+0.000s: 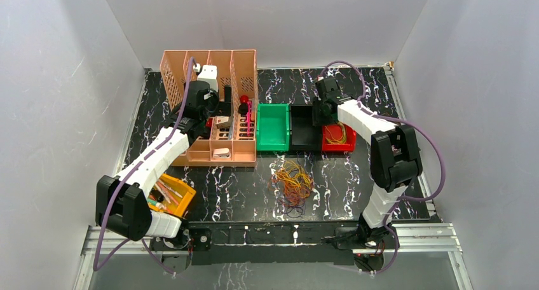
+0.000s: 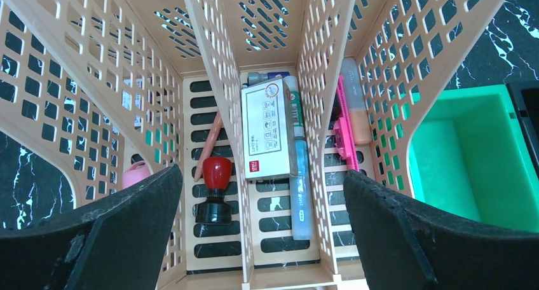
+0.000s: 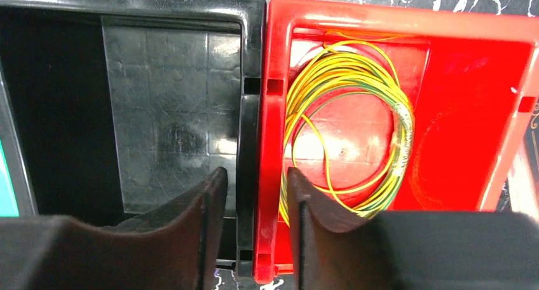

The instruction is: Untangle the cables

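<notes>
Left jaws gape wide over the basket [image 2: 76, 80]. Right jaws, part open and empty, hover above the meeting rims of the black and red bins.

White arms [image 1: 149, 163]; black joints [image 1: 395, 156]; purple cables [image 1: 442, 169]; black-fingered left gripper [image 2: 262, 179].

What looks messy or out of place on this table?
The tangled heap of orange, yellow and red cables lies loose on the table, while one yellow-green coil sits in the red bin.
</notes>
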Tool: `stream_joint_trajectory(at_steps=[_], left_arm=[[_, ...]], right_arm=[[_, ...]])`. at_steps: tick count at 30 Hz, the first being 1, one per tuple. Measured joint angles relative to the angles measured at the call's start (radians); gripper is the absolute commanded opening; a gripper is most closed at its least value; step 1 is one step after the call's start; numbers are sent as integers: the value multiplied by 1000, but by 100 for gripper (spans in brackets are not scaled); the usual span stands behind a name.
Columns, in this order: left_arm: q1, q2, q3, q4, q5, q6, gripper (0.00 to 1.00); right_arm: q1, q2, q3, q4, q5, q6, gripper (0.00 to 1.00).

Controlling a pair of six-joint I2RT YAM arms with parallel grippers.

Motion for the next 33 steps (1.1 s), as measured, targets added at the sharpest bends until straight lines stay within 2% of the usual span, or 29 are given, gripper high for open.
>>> stream_joint_trajectory(at_steps=[3,7,11,21,27,33], left_arm=[[0,0,0,0,0,0,98],[0,0,0,0,0,-1,98],[3,0,0,-2,13,-20,98],[10,-15,-23,15,44,-94,98],[12,-17,-25,15,103,-119,98],[13,-17,-21,-63,222,-163,98]], right_arm=[[2,0,0,-2,8,22,65],[3,-31,-10,-4,11,43,66],[5,-147,-45,-10,25,59,73],[6,-540,-262,10,-66,111,74],[7,-668,-380,9,-102,165,74],[7,-689,-397,-9,-226,116,70]])
